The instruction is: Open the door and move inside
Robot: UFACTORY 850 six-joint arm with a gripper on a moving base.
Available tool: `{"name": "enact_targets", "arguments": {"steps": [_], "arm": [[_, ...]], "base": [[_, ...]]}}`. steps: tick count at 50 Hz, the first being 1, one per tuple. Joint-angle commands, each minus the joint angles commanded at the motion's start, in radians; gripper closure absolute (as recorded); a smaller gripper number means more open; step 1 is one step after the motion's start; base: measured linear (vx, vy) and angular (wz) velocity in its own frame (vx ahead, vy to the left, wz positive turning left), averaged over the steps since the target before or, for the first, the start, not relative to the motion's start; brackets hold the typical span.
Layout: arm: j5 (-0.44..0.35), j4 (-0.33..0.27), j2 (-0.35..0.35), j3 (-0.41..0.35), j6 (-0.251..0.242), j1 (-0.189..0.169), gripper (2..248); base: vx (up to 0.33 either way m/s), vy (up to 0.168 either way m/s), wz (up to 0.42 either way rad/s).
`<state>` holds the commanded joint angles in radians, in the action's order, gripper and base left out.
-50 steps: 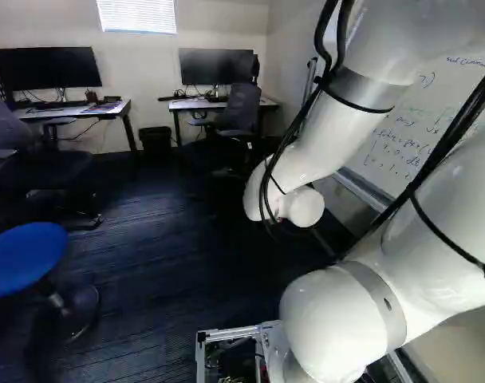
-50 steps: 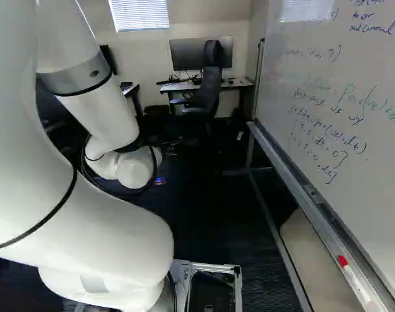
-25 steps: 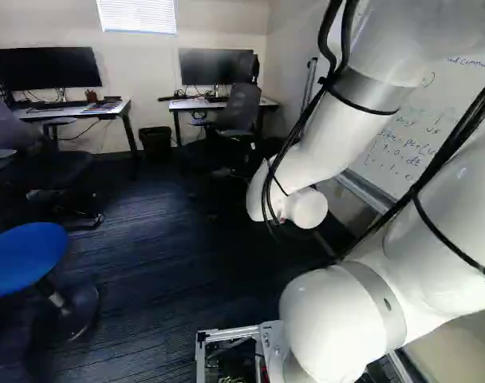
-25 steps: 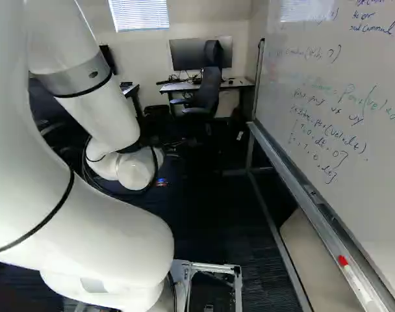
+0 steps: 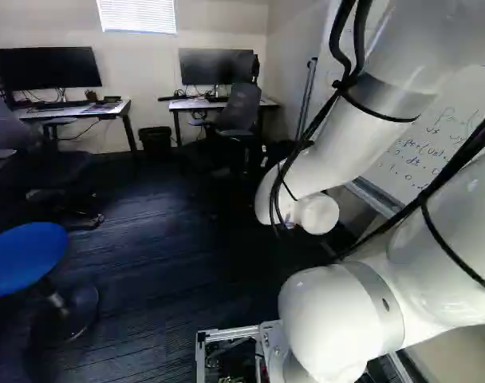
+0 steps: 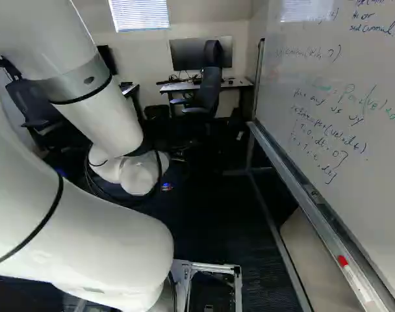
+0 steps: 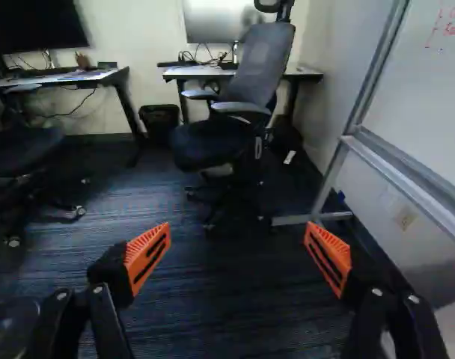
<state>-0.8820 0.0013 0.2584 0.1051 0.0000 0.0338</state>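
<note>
Task progress, as judged from the three current views. The door appears in none of them, so you cannot place it or tell whether it is shut, ajar or open. The claw (image 7: 238, 230) stands wide apart in the wrist view, its two orange pads facing each other with no handle or other object clamped between them.

Ahead of the claw lie the dark floor (image 7: 182, 321), an office chair (image 7: 263, 60) drawn up to a surface (image 7: 306, 75) against the far wall, and, to one side, a whiteboard (image 6: 340, 97) on a metal stand. In the left base view, a blue stool (image 5: 25, 259) stands at the left. Your arm (image 6: 93, 227) is bent, and its outer end hangs over the floor, well apart from the far furniture.

Completed steps: none that you can confirm. The views show the interior of a room, but no doorway against which you could judge an entry.

Remaining steps, if the door is still unopened: you would need to bring it into view, find its handle, work it, swing the door and drive the base through. If the robot has already entered, little may remain; these views do not settle which case holds.
</note>
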Motion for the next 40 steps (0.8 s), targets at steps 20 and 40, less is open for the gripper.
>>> {"name": "enact_targets", "arguments": {"steps": [20,40], "arm": [[0.009,-0.001,0.02,-0.017,0.0,-0.033,3],[0.009,-0.001,0.021,-0.018,0.0,-0.034,3]], "base": [[0.0,0.0,0.0],[0.0,0.0,0.0]]}}
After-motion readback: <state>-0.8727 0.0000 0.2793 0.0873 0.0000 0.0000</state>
